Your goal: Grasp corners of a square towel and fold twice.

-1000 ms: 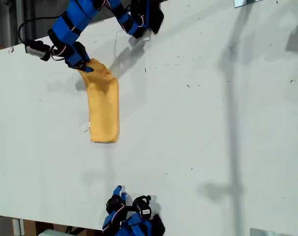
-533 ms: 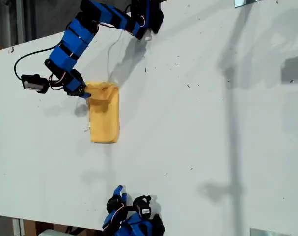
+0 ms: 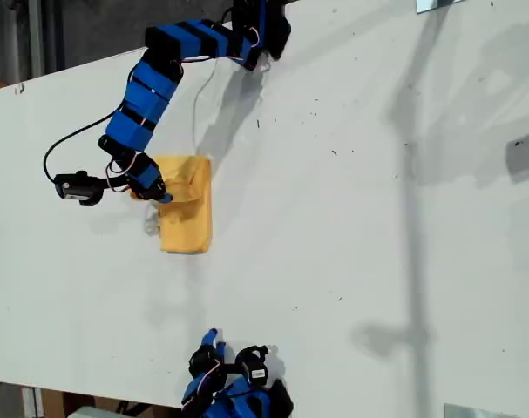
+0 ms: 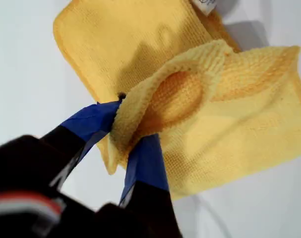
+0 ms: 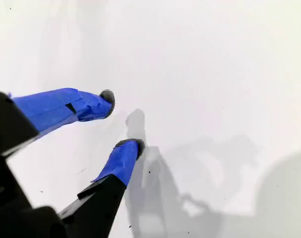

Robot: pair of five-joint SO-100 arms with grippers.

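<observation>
The yellow-orange towel (image 3: 190, 222) lies folded into a short strip on the white table, left of centre in the exterior view. My first gripper (image 3: 153, 188) is shut on a rounded hemmed corner of it and holds that end lifted and curled over the rest. In the first wrist view the blue fingertips (image 4: 148, 161) pinch the doubled edge of the towel (image 4: 205, 124), and a small white tag (image 4: 206, 5) shows at its far side. My second gripper (image 5: 121, 121) is open over bare table, its arm folded at the exterior view's bottom edge (image 3: 213, 341).
The white table (image 3: 351, 218) runs across the exterior view, with its far edge (image 3: 37, 83) slanting at the upper left. A thin cable (image 3: 194, 104) trails beside the first arm. Dark specks and soft shadows mark the surface.
My first gripper has carried the held towel end toward the exterior view's bottom, laying it over the strip, which now looks shorter. The second arm has not moved.
</observation>
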